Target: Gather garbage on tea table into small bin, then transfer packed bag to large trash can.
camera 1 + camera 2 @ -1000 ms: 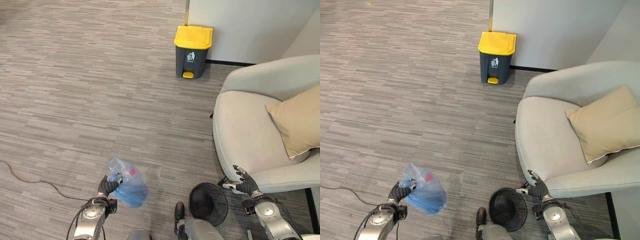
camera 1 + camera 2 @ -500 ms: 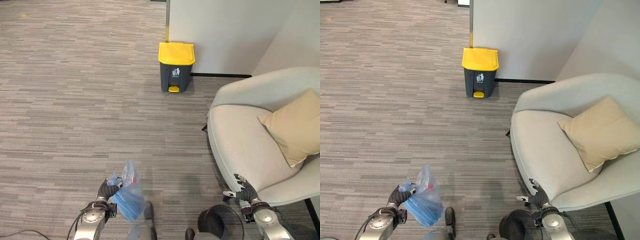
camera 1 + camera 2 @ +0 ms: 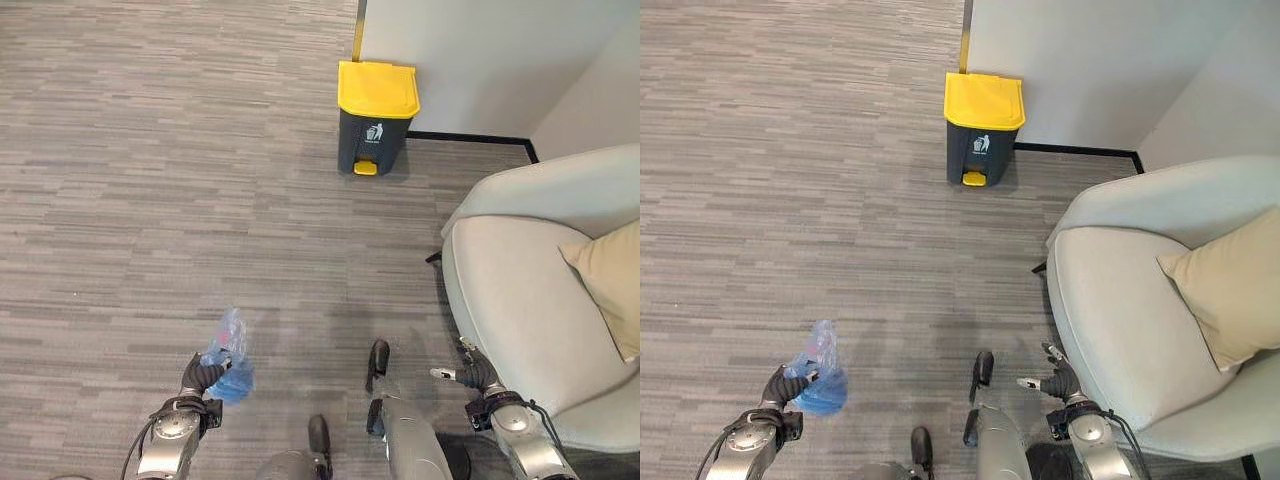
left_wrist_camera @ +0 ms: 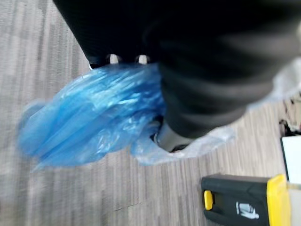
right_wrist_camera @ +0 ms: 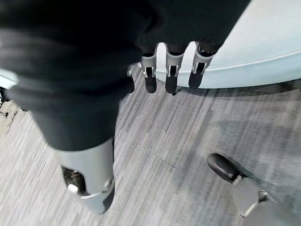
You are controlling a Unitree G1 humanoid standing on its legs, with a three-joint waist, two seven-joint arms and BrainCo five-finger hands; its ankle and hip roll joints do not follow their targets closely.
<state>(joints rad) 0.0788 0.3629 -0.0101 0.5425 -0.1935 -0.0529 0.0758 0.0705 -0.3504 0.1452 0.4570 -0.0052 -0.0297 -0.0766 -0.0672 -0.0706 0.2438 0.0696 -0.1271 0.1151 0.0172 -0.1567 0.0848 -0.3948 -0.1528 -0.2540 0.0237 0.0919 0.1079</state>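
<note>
one blue bag (image 3: 226,360), thin crinkly see-thru plastic w/ a clear knotted top sticking up, hangs from the left hand (image 3: 200,377), fingers curled tight round its neck, low on the left above grey striped carpet (image 3: 150,200). right hand (image 3: 473,376) holds nothing, fingers relaxed and straight-ish, right beside the pale armchair (image 3: 540,300) w/ a tan cushion (image 3: 610,285). big dark bin w/ yellow lid (image 3: 375,118) stands well ahead by the white wall (image 3: 480,50), bare carpet in between.

Bag (image 3: 228,362): see-thru blue w/ a bit of pink. Trash can (image 3: 375,118): dark grey, yellow lid & pedal. Floor (image 3: 150,180): grey stripes. Chair (image 3: 1120,300): pale grey; pillow (image 3: 1230,285) tan. Wall (image 3: 1090,60) white.
</note>
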